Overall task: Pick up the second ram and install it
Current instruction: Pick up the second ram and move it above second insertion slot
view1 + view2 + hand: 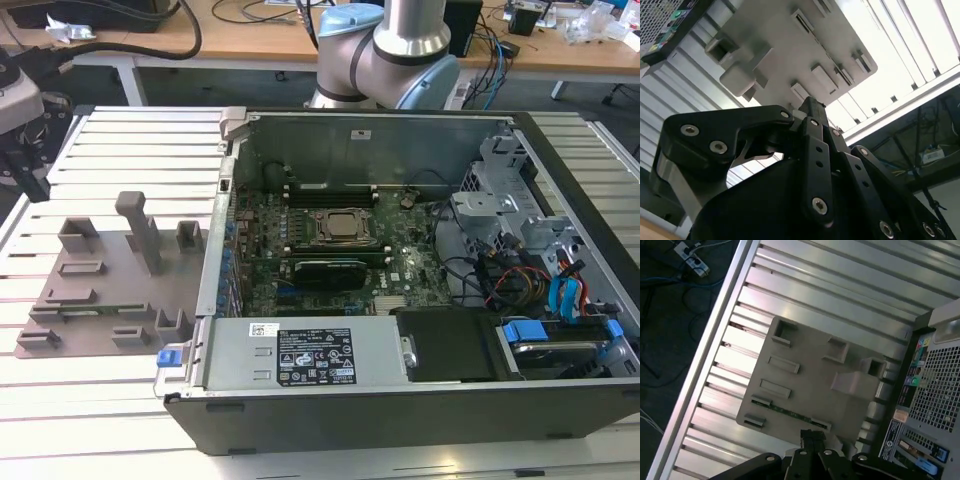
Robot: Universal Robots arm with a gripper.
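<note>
The second ram (pixel 790 413) is a thin green stick lying in a slot near one edge of the grey holder tray (pixel 805 375). In the exterior view the same ram (pixel 95 312) rests on the tray (pixel 100 285), at that view's left of the open computer case (pixel 400 400). My gripper (pixel 812 436) hangs well above the tray, its black fingertips together and nothing between them, just off the tray edge nearest the ram. The second wrist view has the gripper (pixel 810 106) in front of the tray (pixel 775 45).
Inside the case, the CPU socket (pixel 340 227) sits between long black memory slots (pixel 330 190). Drive bays and cables (pixel 540 270) fill the exterior view's right side. A tall grey post (pixel 140 230) rises from the tray. The ribbed metal table (pixel 130 150) surrounds everything.
</note>
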